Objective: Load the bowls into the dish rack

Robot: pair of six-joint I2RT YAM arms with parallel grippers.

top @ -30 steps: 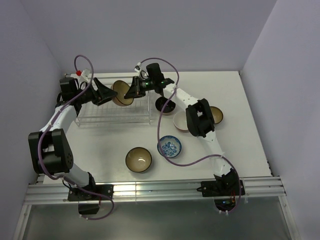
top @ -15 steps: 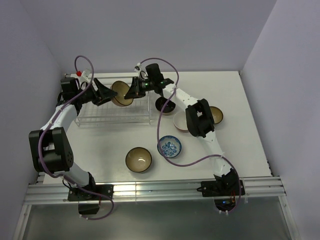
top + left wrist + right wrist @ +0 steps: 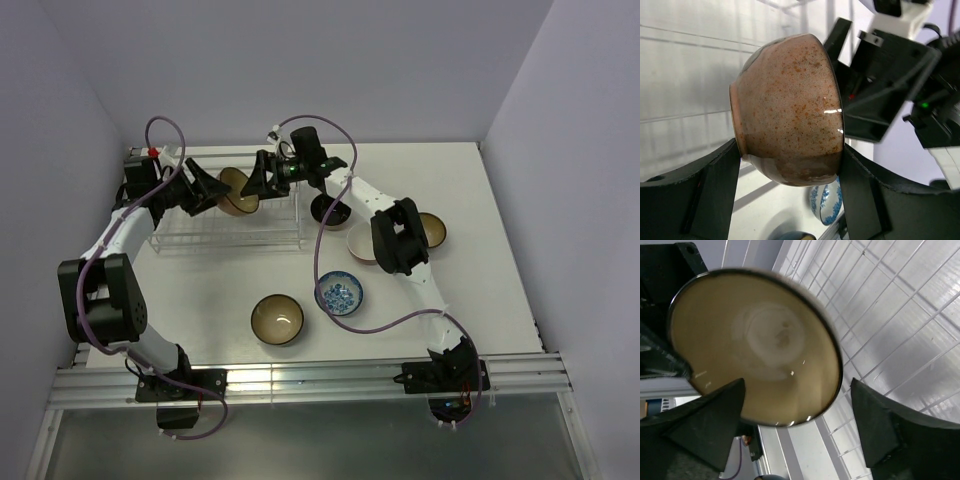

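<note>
Six bowls are showing in the overhead view; one tan bowl (image 3: pixel 237 192) is hanging over the far side of the dish rack (image 3: pixel 225 232), tipped on its side, and I cannot tell whether it is touching the wires; the left gripper (image 3: pixel 210 187) is pinching it, one of its fingers (image 3: pixel 715 190) pressing at the foot and the other at the rim, with the speckled brown outside facing that wrist camera; the right gripper (image 3: pixel 260 177) is sitting just beside the same bowl on the opposite side, facing its cream inside, with its fingers (image 3: pixel 880 435) spreading wide to either side of the rim, and whether they are touching it I cannot tell; the other five bowls are lying on the table (image 3: pixel 480 300), outside the rack; a black bowl (image 3: pixel 332 210) is sitting just beside the rack's right end; a white bowl (image 3: pixel 360 243) is lying near it, partly hidden by the right arm; a second tan bowl (image 3: pixel 437 230) is peeking out beyond that arm; a blue-and-white bowl (image 3: pixel 340 293) and a third tan bowl (image 3: pixel 277 320) are sitting near each other, closer to the arm bases.
</note>
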